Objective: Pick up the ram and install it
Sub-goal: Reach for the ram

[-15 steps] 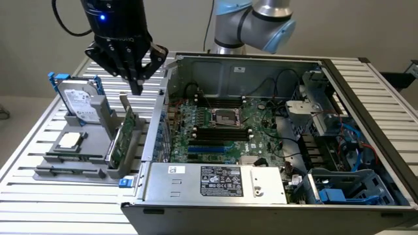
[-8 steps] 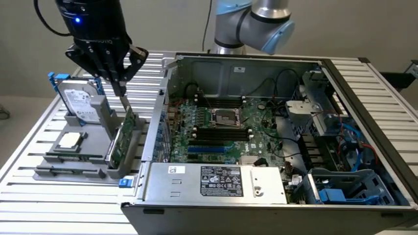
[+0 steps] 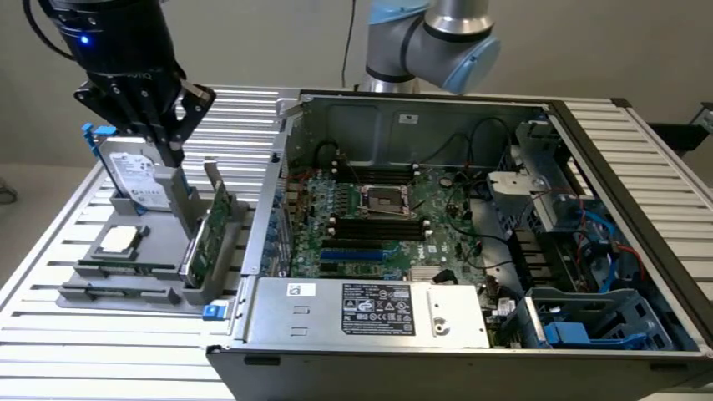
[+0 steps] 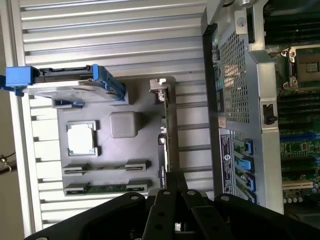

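The ram [image 4: 107,188] is a thin green stick lying in the outermost slot of a grey parts holder [image 4: 125,125]; in the exterior view the ram [image 3: 128,267] sits at the holder's front. My black gripper [image 3: 170,157] hangs above the holder, over the upright hard drive [image 3: 139,175], well above the ram. Its fingers [image 4: 165,192] are pressed together with nothing between them. In the open computer case, the motherboard [image 3: 379,242] shows long black memory slots [image 3: 379,227] below the processor socket.
The holder also carries a square silver processor [image 4: 81,138], a tall green expansion card [image 3: 206,238] standing on edge, and the hard drive in its blue frame [image 4: 70,82]. The case wall [image 3: 273,192] rises just beside the holder. A power supply [image 3: 368,309] fills the case's front.
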`<act>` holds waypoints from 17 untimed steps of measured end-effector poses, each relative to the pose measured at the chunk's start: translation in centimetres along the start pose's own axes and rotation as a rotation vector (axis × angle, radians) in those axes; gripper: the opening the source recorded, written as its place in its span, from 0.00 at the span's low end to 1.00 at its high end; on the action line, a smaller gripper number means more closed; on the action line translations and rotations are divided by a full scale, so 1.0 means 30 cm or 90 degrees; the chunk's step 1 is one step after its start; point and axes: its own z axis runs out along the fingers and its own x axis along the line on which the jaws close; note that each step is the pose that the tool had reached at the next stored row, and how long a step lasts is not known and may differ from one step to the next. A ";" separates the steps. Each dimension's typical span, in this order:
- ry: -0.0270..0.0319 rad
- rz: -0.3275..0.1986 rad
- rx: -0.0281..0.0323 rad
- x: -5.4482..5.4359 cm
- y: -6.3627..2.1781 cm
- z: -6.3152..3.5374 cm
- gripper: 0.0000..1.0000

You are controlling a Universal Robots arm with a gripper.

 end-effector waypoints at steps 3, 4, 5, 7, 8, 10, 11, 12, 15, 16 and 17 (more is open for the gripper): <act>0.0007 0.000 0.0001 0.045 -0.004 0.008 0.11; 0.0012 0.000 0.0003 0.060 -0.005 0.011 0.11; 0.0017 0.000 0.0004 0.075 -0.006 0.014 0.11; 0.0025 0.000 0.0008 0.105 -0.008 0.019 0.11; 0.0028 0.000 0.0010 0.121 -0.010 0.022 0.11; 0.0031 0.000 0.0016 0.147 -0.012 0.027 0.11; 0.0031 -0.001 0.0022 0.158 -0.014 0.030 0.11; 0.0030 -0.002 0.0028 0.168 -0.015 0.033 0.11; 0.0030 -0.007 0.0053 0.192 -0.018 0.041 0.11; 0.0031 -0.010 0.0064 0.198 -0.018 0.044 0.11; 0.0031 -0.014 0.0074 0.203 -0.019 0.046 0.11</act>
